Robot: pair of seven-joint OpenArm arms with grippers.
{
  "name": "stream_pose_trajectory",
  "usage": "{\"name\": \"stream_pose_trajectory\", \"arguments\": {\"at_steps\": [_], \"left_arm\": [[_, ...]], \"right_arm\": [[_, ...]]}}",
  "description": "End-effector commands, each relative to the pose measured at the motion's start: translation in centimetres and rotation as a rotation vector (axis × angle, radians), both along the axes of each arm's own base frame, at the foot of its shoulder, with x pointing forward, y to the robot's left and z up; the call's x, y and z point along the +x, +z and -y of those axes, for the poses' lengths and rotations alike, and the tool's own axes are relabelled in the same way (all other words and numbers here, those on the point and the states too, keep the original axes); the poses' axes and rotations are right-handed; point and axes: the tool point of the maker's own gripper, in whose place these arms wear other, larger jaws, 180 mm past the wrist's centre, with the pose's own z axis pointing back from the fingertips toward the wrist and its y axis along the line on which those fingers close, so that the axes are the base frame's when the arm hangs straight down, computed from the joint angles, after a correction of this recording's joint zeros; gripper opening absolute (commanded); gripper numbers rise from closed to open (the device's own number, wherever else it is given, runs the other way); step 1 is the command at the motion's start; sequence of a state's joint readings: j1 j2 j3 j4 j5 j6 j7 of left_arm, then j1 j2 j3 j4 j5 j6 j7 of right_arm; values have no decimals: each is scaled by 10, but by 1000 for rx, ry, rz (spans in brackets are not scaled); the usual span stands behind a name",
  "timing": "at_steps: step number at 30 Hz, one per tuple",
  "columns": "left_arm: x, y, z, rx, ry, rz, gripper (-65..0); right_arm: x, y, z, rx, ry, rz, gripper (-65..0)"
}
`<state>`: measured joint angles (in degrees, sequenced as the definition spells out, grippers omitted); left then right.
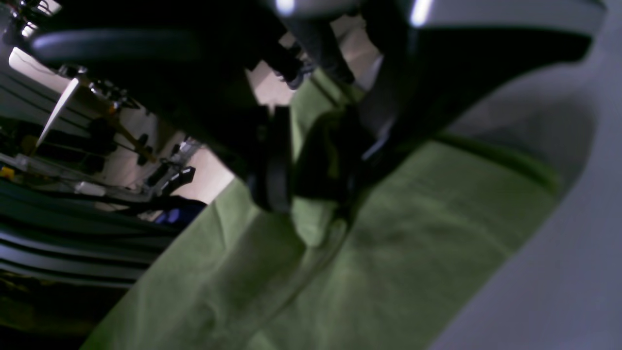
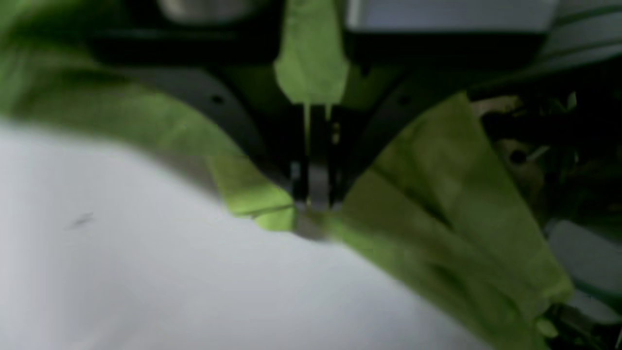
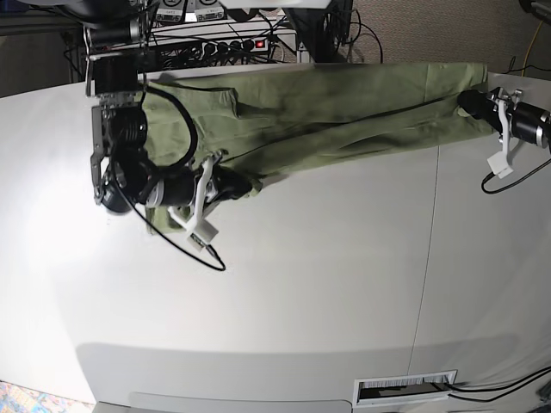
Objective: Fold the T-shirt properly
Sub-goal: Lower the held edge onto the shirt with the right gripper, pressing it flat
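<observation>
the soft sage-green t-shirt (image 3: 344, 107) lies stretched along the far edge of the big white table (image 3: 327, 284), and part of it hides under the arms. the right gripper (image 2: 313, 204) is pinched tight on a green fold. the left gripper (image 1: 311, 194) holds bunched cloth between its dark jaws. both wrist pictures are blurry. no words can be read.

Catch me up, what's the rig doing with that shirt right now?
Both arms are working the green T-shirt, which lies stretched across the far side of the white table. The right end effector is shut on a bunched edge of the cloth. The left end effector grips a fold at the shirt's other end. No neat fold shows yet; the shirt looks pulled long and wrinkled between them.
</observation>
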<state>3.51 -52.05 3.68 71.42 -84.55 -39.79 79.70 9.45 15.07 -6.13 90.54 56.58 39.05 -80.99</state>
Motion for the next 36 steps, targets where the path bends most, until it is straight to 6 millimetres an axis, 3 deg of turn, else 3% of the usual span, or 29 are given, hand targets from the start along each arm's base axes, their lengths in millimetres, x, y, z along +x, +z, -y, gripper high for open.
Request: {"name": "stream_pose_trajectory", "arguments": {"at_steps": [1,5,10,17,21,36], "left_arm": [[6,8,-8,16,-5,22,-478],[6,8,-7,15,-5,21,-478],[6,8,-7,15,-5,22,-478],[6,8,-7,15,-5,21,-478],[6,8,-7,15,-5,21,-478],[6,8,-7,15,-5,21,-478]], "right_arm": [[3,15,-4,31,10,52,-650],[-23,9,-4,10,35,46,-650],[-45,-2,18,-93,50,39,-650],[-28,9,69,-149,-90,83,-650],[-29,14,87,-144,-134,84,-650],[-68,-7,85,-120,-113,-23,-650]]}}
